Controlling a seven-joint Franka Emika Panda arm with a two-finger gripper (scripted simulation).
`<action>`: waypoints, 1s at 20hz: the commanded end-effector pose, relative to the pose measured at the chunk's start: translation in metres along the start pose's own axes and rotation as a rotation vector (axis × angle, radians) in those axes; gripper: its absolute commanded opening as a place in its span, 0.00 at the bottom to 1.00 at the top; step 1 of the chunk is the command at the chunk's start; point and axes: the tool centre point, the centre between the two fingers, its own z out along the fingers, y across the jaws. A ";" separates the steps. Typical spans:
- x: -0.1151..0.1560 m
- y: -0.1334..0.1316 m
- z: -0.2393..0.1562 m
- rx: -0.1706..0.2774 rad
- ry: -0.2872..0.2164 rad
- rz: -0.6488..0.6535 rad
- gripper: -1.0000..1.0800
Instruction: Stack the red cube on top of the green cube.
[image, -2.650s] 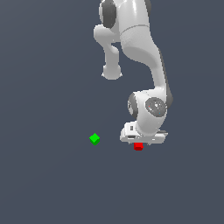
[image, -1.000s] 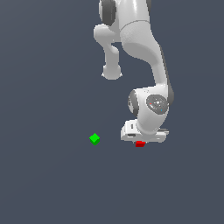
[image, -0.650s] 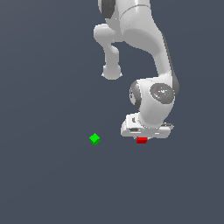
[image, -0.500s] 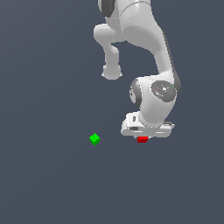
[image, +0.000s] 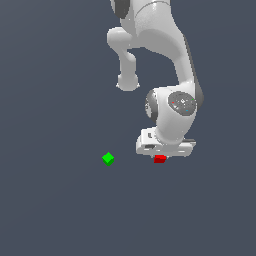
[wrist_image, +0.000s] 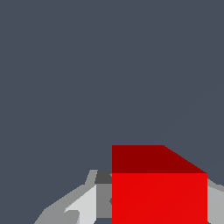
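Exterior view: your gripper (image: 161, 156) is closed on the red cube (image: 160, 159), which you hold tucked under the hand, well to the exterior view's right of the green cube (image: 108, 159). Grasp done; carrying across, lowering and releasing remain.

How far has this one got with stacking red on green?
Done: the red cube sits between the jaws of the gripper, apparently grasped, though contact is hard to confirm. In hand: carrying it; the exterior view shows it tucked just under the gripper. Left: the green cube lies alone toward the exterior view's left, nothing on it, so the move across, placing and release remain.
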 end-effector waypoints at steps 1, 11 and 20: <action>-0.001 0.013 0.003 0.000 0.001 0.002 0.00; -0.012 0.113 0.027 -0.001 0.000 0.002 0.00; -0.019 0.201 0.048 -0.001 0.000 0.002 0.00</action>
